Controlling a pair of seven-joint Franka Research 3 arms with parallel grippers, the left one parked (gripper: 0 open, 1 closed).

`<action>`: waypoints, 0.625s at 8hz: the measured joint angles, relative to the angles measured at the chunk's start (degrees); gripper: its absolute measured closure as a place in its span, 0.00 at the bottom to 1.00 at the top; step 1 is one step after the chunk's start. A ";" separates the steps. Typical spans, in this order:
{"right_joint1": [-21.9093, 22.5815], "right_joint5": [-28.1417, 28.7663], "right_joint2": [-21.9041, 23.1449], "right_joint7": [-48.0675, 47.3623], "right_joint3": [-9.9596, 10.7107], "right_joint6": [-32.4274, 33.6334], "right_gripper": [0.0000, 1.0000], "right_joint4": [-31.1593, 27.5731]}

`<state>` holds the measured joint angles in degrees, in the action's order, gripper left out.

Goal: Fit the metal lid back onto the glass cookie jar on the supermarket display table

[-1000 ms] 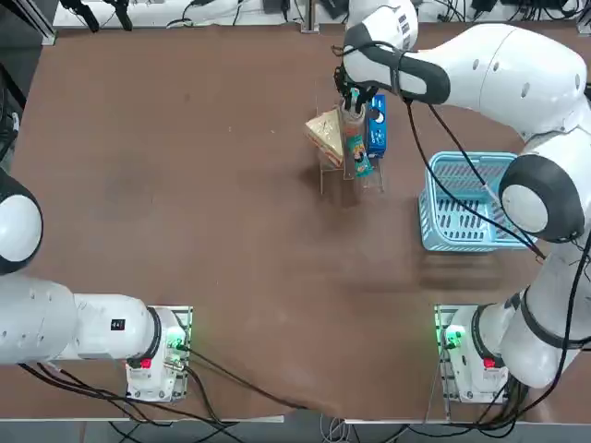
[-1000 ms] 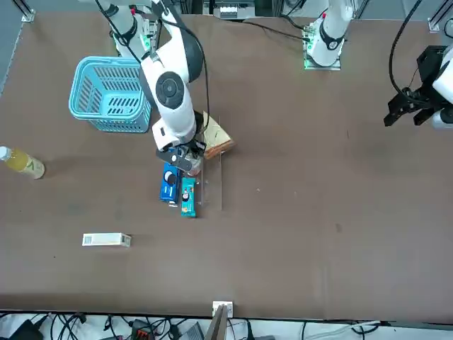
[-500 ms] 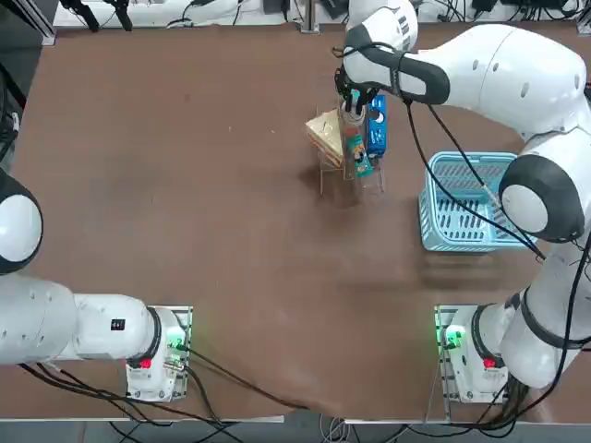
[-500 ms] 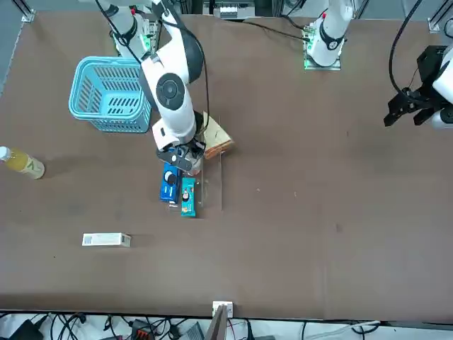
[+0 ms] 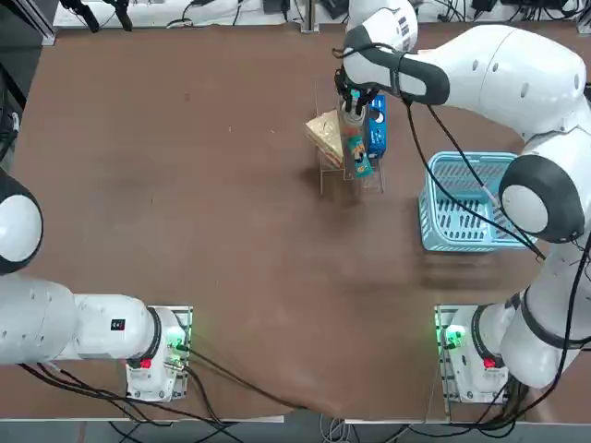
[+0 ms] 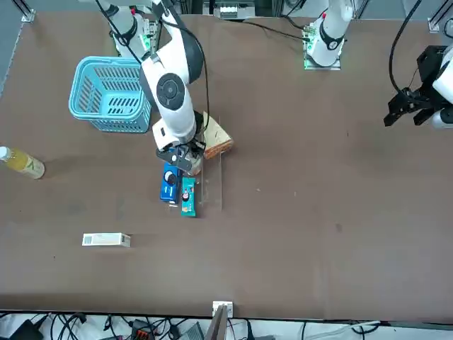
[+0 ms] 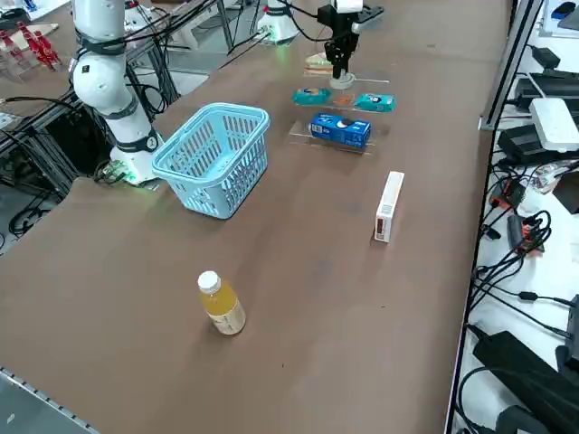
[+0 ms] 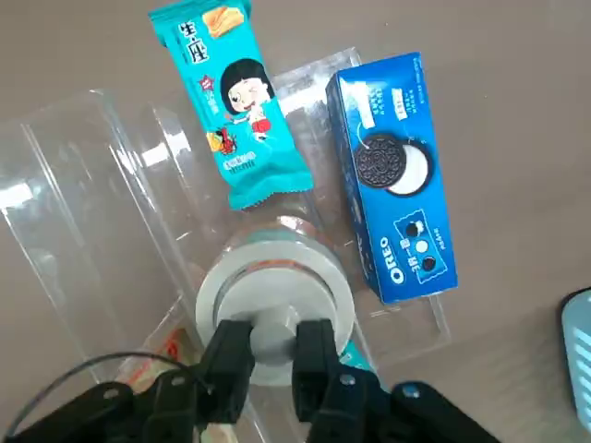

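Right gripper (image 8: 274, 348) — lid (image 8: 273, 309) grip unchanged — motionless.

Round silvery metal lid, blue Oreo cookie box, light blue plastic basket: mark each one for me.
Round silvery metal lid (image 8: 274, 295): right wrist view, on its flat top, ahead of the fingers.
Blue Oreo cookie box (image 8: 395, 175): right wrist view, middle of its printed face.
Light blue plastic basket (image 7: 213, 132): right side view, on its near rim.
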<state>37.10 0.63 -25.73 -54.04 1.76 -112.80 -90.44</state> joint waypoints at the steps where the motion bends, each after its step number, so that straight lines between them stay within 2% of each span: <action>1: 0.00 -0.02 -0.01 0.00 0.01 -0.40 0.73 -0.24; 5: 0.15 -0.24 0.05 0.00 0.02 -0.77 0.73 -0.57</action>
<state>37.25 0.38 -25.69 -54.04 1.78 -113.57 -91.02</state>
